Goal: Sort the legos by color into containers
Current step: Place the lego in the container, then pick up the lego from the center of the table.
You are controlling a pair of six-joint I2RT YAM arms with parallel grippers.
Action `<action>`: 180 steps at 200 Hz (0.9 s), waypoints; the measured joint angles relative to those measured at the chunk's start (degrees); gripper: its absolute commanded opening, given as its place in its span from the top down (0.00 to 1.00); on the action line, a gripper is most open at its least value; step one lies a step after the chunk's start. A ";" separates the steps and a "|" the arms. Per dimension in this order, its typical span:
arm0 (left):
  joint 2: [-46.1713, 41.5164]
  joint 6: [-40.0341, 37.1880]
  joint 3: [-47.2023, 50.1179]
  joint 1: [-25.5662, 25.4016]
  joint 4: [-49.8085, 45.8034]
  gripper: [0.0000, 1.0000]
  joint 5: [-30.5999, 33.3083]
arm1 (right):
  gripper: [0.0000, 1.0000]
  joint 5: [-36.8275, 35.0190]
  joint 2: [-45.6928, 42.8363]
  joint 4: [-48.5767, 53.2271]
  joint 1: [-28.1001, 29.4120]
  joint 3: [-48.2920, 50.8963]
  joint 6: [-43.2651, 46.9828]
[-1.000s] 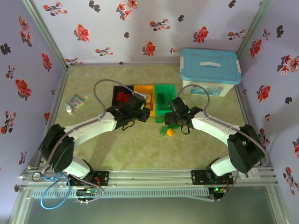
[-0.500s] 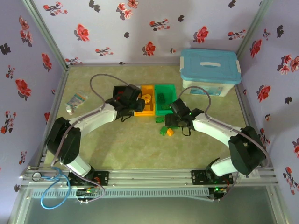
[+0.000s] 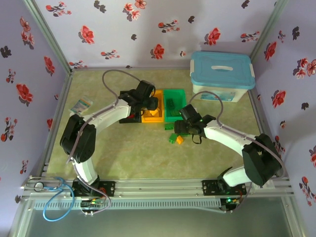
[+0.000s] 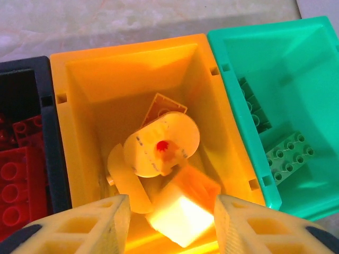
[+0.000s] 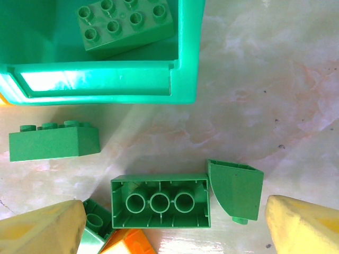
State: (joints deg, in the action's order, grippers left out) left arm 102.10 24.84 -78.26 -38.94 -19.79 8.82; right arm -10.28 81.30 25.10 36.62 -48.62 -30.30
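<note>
My left gripper (image 4: 169, 222) hangs over the orange bin (image 4: 127, 50), jaws parted. A blurred orange brick (image 4: 183, 209) lies loose between the fingers, above a yellow round piece (image 4: 159, 145) in the bin. The black bin (image 4: 21, 84) to its left holds red bricks (image 4: 16, 180), and the green bin (image 4: 296, 69) to its right holds green bricks (image 4: 288, 156). My right gripper (image 5: 175, 230) is open just in front of the green bin (image 5: 106, 82). Below it on the table lie an upturned green brick (image 5: 160, 201), a curved green piece (image 5: 235, 193), a small green brick (image 5: 98, 225) and an orange brick (image 5: 130, 243).
Another green brick (image 5: 53, 143) lies on the table left of the cluster. A large white box with a light-blue lid (image 3: 222, 74) stands at the back right. A small packet (image 3: 80, 106) lies near the left wall. Bare table stretches in front of the bins.
My left arm has moved from the front edge of the orange bin to farther back over it, and its jaws have opened, freeing the orange brick. The right arm has not moved.
</note>
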 measured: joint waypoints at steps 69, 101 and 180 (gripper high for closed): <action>-9.44 0.04 7.74 0.00 1.57 0.51 0.00 | 0.11 0.74 -0.09 0.00 0.00 0.00 -0.39; -13.00 0.33 12.52 0.00 3.17 0.51 0.00 | 0.10 1.53 -0.07 0.00 0.28 -0.02 -0.37; -19.61 2.73 25.11 0.00 5.49 0.52 0.00 | 0.17 1.73 7.13 0.39 9.01 -4.28 0.04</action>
State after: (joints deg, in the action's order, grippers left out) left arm 82.50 27.57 -53.15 -38.94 -14.31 8.82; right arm -8.56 88.42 25.50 45.63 -52.90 -30.26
